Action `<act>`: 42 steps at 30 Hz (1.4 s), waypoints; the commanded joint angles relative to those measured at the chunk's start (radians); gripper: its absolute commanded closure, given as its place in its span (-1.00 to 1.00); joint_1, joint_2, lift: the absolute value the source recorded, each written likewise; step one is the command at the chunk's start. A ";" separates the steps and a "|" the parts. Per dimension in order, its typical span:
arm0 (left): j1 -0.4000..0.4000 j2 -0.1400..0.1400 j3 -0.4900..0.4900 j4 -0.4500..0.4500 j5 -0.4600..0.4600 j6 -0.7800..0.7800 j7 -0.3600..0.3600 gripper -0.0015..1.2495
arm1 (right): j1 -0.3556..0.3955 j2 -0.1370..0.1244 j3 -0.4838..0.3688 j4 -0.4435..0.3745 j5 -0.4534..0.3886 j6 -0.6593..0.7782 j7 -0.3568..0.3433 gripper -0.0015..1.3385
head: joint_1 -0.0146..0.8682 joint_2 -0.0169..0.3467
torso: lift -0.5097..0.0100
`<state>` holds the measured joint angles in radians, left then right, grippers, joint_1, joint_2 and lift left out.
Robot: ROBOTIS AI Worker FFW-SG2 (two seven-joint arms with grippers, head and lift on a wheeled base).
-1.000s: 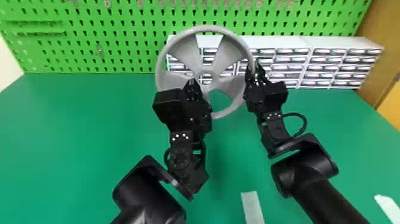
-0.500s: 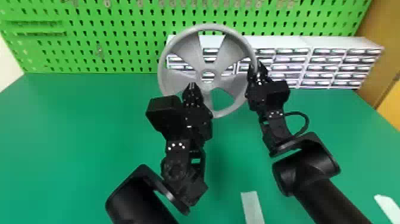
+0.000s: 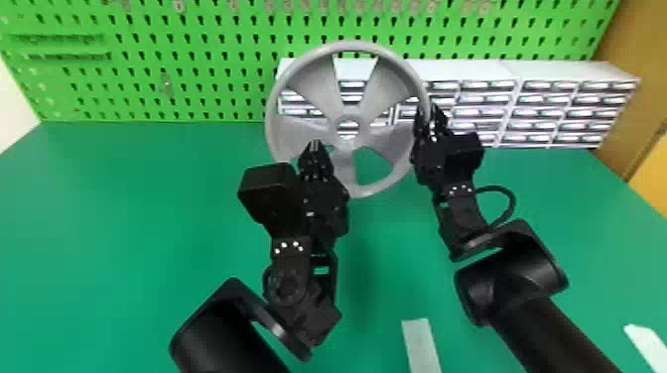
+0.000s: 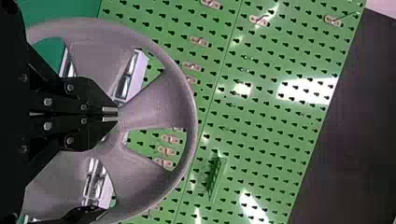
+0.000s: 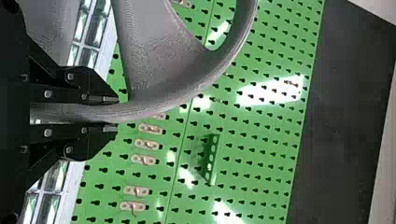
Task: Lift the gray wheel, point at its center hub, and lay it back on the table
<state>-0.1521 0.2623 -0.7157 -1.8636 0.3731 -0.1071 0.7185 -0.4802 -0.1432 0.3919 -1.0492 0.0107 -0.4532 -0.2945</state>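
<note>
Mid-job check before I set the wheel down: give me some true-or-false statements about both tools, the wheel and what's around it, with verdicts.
1. The right tool has the wheel by its rim. True.
2. The wheel lies flat. False: it is held upright, up off the table.
3. The left tool has its fingers together and holds nothing. True.
4. The left tool is behind the wheel. False: it is in front, near the hub.
5. The hub is solid, with no opening. False: it has a round opening, and the drawers show through it.
6. The drawers stand behind the wheel. True.
</note>
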 commanded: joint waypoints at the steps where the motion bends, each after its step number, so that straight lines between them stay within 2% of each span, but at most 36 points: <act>1: 0.025 0.000 0.036 -0.009 -0.002 0.015 -0.007 0.84 | 0.000 -0.004 0.001 -0.002 -0.015 0.028 0.000 0.84 | 0.60 -0.64 | 0.59; 6: 0.055 -0.002 0.094 -0.039 -0.042 0.033 -0.016 0.83 | 0.000 -0.012 0.002 -0.008 -0.026 0.045 0.000 0.84 | 0.60 -0.64 | 0.59; 15: 0.114 -0.006 0.225 -0.098 -0.048 0.096 -0.048 0.81 | 0.002 -0.016 0.010 -0.008 -0.034 0.056 0.000 0.84 | 0.60 -0.64 | 0.59; 23: 0.160 -0.044 0.355 -0.140 -0.085 0.175 -0.129 0.81 | 0.003 -0.022 0.016 -0.008 -0.047 0.065 0.001 0.84 | 0.60 -0.64 | 0.59; 31: 0.166 -0.060 0.389 -0.161 -0.131 0.205 -0.145 0.81 | 0.003 -0.033 0.028 -0.028 -0.072 0.114 0.001 0.84 | 0.60 -0.64 | 0.59; 34: 0.174 -0.064 0.421 -0.164 -0.126 0.222 -0.174 0.81 | 0.003 -0.038 0.033 -0.037 -0.081 0.134 0.001 0.84 | 0.60 -0.64 | 0.59; 42: 0.190 -0.103 0.521 -0.166 -0.192 0.242 -0.255 0.81 | 0.003 -0.046 0.048 -0.069 -0.121 0.214 0.003 0.84 | 0.60 -0.64 | 0.59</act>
<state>0.0325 0.1783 -0.2437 -2.0292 0.2126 0.1242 0.4849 -0.4770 -0.1826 0.4299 -1.0971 -0.0863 -0.2885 -0.2922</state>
